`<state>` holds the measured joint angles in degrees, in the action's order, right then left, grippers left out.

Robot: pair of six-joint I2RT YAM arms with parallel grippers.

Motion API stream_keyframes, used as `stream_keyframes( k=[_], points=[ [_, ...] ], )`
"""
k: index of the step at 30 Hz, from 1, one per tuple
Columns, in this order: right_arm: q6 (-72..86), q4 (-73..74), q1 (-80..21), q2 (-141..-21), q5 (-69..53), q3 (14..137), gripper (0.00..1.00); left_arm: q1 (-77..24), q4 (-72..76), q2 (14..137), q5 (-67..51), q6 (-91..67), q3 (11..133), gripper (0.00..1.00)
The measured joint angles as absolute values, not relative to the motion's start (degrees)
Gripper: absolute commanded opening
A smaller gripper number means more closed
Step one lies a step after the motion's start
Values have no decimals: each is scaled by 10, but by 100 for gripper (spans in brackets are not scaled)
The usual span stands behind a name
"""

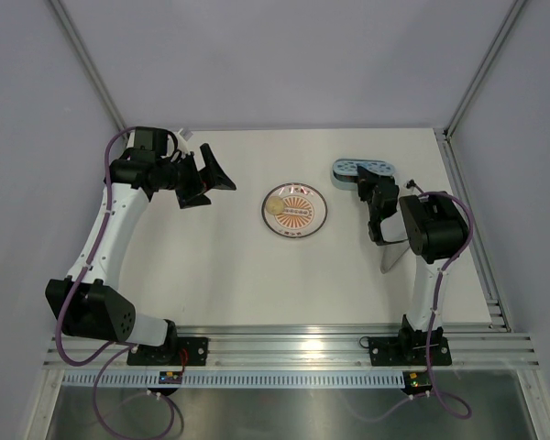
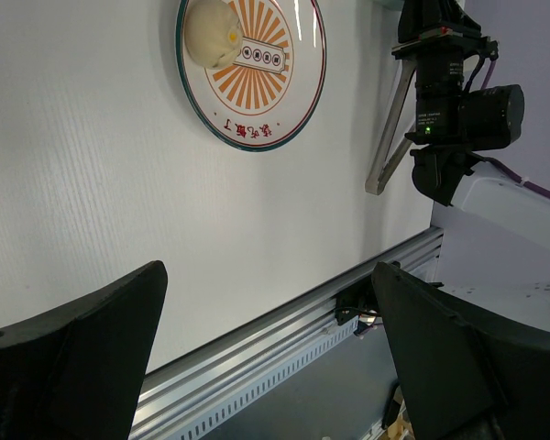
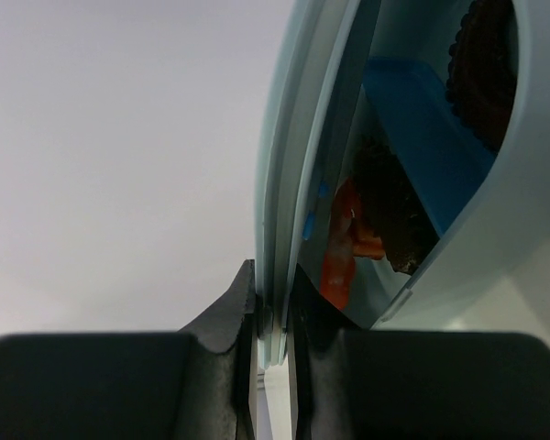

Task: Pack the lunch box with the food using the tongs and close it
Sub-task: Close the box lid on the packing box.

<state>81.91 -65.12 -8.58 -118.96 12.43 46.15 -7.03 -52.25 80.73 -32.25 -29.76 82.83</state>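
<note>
Risk: my right tool [image 3: 273,316] is clenched on only the thin edge of the lid [image 3: 280,165]. The lid may pivot or slip and seat skewed on the lunch box [image 3: 532,165], which stands at the far right of the worktop [image 1: 220,266] with food [image 3: 337,261] inside. The right arm reaches forward, wrist low at the box. My left tool [image 2: 268,302] hangs released, well left of the plate [image 1: 293,209].

arms [image 1: 105,229] — white links, black joints | cables [image 1: 109,149] — purple | left hand [image 1: 215,188]: black, wedge fingers
</note>
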Motion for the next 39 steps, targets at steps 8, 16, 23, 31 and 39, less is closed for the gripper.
stream_keyframes(
  k=[8, 16, 23, 31, 39],
  points=[
    [830, -651, -86, -1190, 124, 456, 52, -71, -522, 807, -323, -298, 828, 99],
    [848, -651, -86, -1186, 123, 441, 61, -72, -522, 807, -323, -297, 823, 99],
    [879, -615, -86, -1141, 123, 418, 74, -73, -520, 801, -323, -298, 809, 99],
    [894, -506, -86, -1074, 112, 418, 80, -73, -517, 786, -324, -298, 801, 99],
    [896, -337, -86, -1068, 71, 469, 82, -73, -514, 780, -325, -297, 797, 99]
  ],
)
